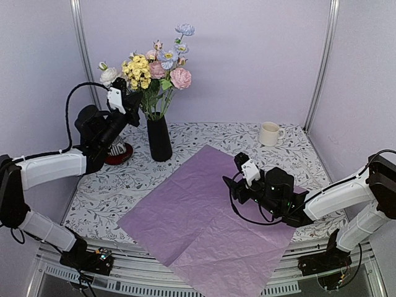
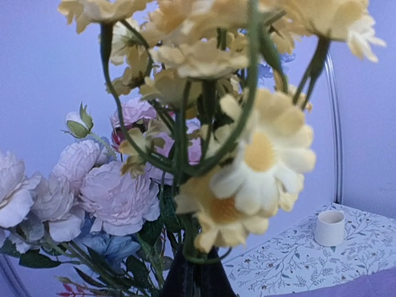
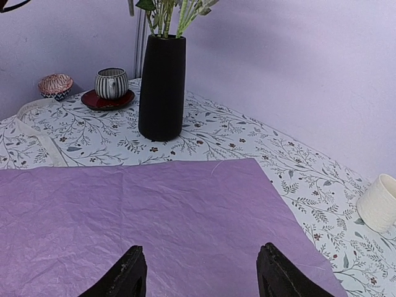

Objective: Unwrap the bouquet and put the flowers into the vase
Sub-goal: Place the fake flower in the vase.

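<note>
Upper left of the overhead view: left gripper (image 1: pixel 132 99) is raised level with the yellow cluster, jaws pressed together. The wrist view shows blurred yellow blooms up close, so I cannot tell whether a stem is pinched.

Below it is a striped cup (image 1: pixel 117 148) on a red saucer.

Left of centre: the flowers (image 1: pixel 159 65) stand with their stems down in the black vase (image 1: pixel 159 137), which is upright on the patterned cloth.

Centre to lower right: the lilac tissue sheet (image 1: pixel 210 210) lies flat, well apart from the vase.

Right of centre: right gripper (image 3: pixel 199 272) hangs low over the sheet, jaws spread, nothing between them.

Upper right: cream mug (image 1: pixel 269 133).

Handling (judgement): the stems look thin, springy and light, and the blooms soft and easily crushed. Take them low on the green stems, never at the heads. The vase is tall and slim, so a sideways tug could tip it.
</note>
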Controlling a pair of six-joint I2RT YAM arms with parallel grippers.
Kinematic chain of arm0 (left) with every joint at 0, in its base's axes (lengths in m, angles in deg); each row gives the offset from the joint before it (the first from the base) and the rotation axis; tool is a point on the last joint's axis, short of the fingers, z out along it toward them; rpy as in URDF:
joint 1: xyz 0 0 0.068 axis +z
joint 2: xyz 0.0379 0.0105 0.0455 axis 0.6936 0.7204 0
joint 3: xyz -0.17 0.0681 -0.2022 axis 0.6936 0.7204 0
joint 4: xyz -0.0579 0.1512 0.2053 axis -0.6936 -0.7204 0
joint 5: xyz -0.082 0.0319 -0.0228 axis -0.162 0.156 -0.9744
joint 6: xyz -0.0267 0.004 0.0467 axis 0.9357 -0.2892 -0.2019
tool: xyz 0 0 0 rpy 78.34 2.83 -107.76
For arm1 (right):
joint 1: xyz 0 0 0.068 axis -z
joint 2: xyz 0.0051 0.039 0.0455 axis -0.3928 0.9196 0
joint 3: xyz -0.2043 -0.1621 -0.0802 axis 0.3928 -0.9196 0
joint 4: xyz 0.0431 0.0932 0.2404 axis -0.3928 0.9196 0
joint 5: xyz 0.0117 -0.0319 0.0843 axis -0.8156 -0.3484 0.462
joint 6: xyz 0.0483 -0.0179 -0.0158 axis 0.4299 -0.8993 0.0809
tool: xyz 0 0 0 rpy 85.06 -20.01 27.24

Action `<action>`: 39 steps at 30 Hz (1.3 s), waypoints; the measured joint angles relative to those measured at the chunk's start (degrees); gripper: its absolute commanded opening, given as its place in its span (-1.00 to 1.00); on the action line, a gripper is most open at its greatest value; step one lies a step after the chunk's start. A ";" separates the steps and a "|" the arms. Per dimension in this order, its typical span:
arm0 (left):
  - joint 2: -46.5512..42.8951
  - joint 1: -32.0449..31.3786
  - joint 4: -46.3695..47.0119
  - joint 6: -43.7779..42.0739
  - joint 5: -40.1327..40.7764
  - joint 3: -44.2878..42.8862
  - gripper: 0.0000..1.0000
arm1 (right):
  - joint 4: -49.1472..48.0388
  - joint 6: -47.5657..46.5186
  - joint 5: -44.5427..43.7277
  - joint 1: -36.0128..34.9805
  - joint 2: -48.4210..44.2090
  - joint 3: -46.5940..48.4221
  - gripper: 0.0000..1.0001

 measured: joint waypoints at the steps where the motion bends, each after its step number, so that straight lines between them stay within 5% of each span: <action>1: 0.98 0.00 1.44 -0.15 -0.35 -0.35 -1.00 | 0.00 -0.04 0.31 0.00 0.00 0.00 0.25; 20: 19.26 1.42 19.71 -1.88 -0.63 -2.40 -1.00 | 0.02 -0.24 3.85 0.00 0.00 0.02 0.25; 39: 27.04 1.68 10.73 4.00 5.51 -3.19 -1.00 | 1.75 -0.22 4.17 0.00 0.00 1.14 0.25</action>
